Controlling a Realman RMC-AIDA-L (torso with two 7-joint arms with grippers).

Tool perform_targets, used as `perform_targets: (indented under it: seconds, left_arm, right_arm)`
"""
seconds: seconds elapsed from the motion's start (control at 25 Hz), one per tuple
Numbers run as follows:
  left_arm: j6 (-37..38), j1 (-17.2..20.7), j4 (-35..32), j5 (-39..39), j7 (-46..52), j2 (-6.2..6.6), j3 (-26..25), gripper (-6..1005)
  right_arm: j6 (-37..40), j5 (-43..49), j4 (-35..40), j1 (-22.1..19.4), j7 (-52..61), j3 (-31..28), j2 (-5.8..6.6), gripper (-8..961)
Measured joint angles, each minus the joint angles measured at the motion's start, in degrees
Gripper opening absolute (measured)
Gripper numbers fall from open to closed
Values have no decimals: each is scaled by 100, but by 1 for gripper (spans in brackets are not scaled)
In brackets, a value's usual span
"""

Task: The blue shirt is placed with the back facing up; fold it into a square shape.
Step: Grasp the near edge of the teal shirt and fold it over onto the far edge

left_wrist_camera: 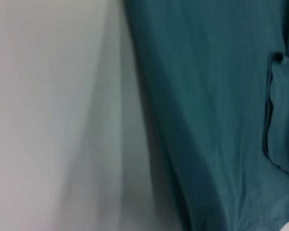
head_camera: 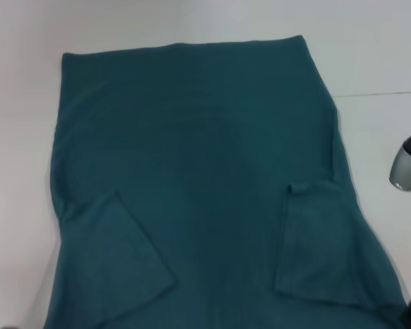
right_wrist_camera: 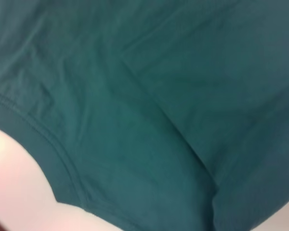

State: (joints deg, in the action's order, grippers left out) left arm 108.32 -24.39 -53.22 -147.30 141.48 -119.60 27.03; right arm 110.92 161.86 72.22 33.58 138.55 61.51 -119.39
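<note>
Folding blue shirt: flat on table, back up, both sleeves tucked inward. Right arm at 3 o'clock edge, fingers unseen, cannot tell. Next: grab bottom hem, fold toward collar.

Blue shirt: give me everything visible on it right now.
The blue shirt is a plain dark teal knit, cotton-like, lying flat on the white table with no lettering showing. Both short sleeves are folded inward onto the body, one on each side near the robot. The far edge runs straight; faint creases cross the fabric. The right wrist view shows a stitched hem. The right gripper is seen touching the shirt's edge.
</note>
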Motion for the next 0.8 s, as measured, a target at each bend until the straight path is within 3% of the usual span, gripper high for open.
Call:
perform_targets:
  seconds: [0.44, 0.8]
  left_arm:
    - [626, 361, 21, -564, 57, -109, -51, 14]
    - [830, 404, 84, -797, 23, -148, 1, 14]
  right_arm:
    - [329, 117, 60, -397, 175, 468, 18, 64]
    - [365, -284, 81, -614, 260, 786, -4, 65]
